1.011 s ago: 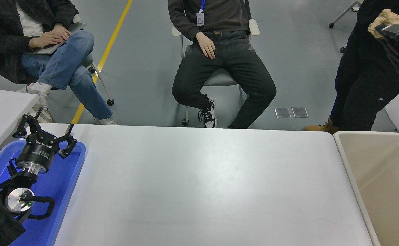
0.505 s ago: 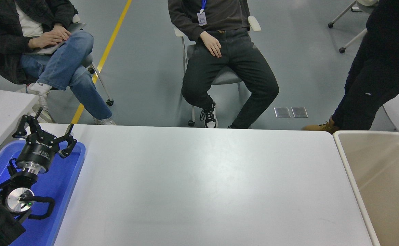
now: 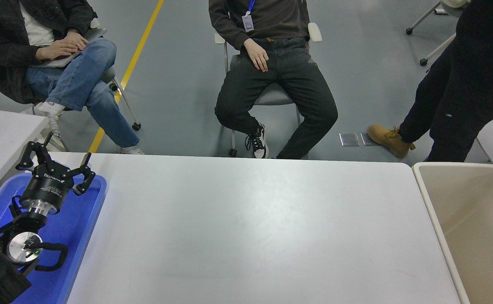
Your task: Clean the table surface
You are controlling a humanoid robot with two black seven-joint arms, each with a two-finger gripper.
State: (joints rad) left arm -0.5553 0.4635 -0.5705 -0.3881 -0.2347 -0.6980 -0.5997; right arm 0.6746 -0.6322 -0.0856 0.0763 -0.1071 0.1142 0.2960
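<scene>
Beige bin runs off the right edge.

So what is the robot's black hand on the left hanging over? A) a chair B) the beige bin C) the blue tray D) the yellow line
C: the left gripper, its fingers spread open, sits over the blue tray at the left end of the white table surface.
</scene>
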